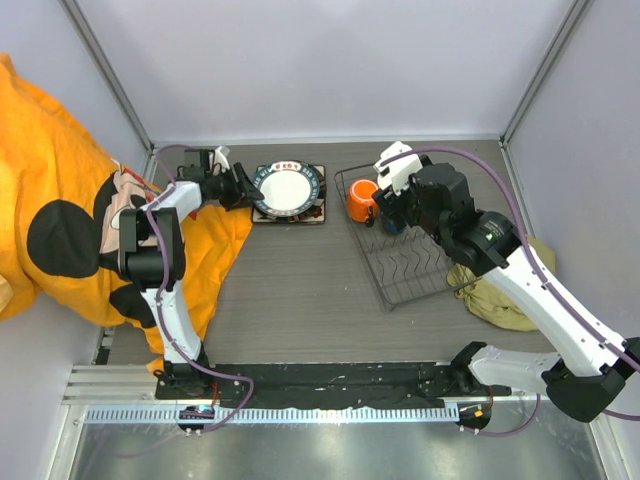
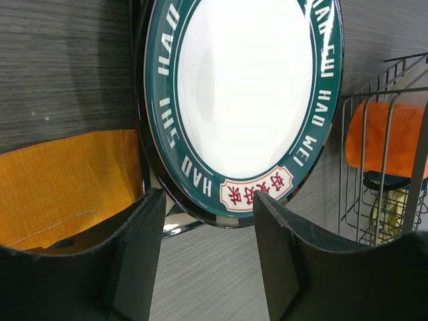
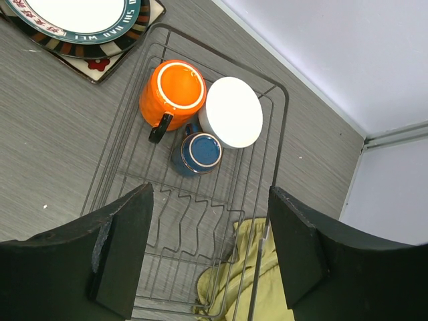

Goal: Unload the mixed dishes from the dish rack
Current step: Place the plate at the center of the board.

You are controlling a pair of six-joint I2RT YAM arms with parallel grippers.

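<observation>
Our right gripper has its two fingers spread wide with nothing between them. It hangs high over the dish rack, looking down into it. Under it, at the far end of the rack, sit three dishes packed close together: the orange mug, the white bowl just beside it, and the small blue cup tucked in front of them both. The near end of the rack has only bare prongs. An olive cloth pokes out from under the near corner.

Our left gripper is spread apart too and grips nothing. It sits low at the edge of the round plate. That plate lies flat on another round plate on top of the square plate, and all three rest on the table, left of the rack. An orange cloth lies beside this gripper.

So we think the plates are done. They are out of the rack. The mug, the bowl and the cup are left, and it looks like the right arm's turn.

Next we need to go down and pick one dish. The three are squeezed together, so there is little room for our fingers. The mug may be the easiest, because its left side is free and its handle sticks out. We should come down straight, keep our fingers off the wires, close gently and lift straight up so nothing gets knocked. The left arm should move back from the plates without nudging them.
</observation>
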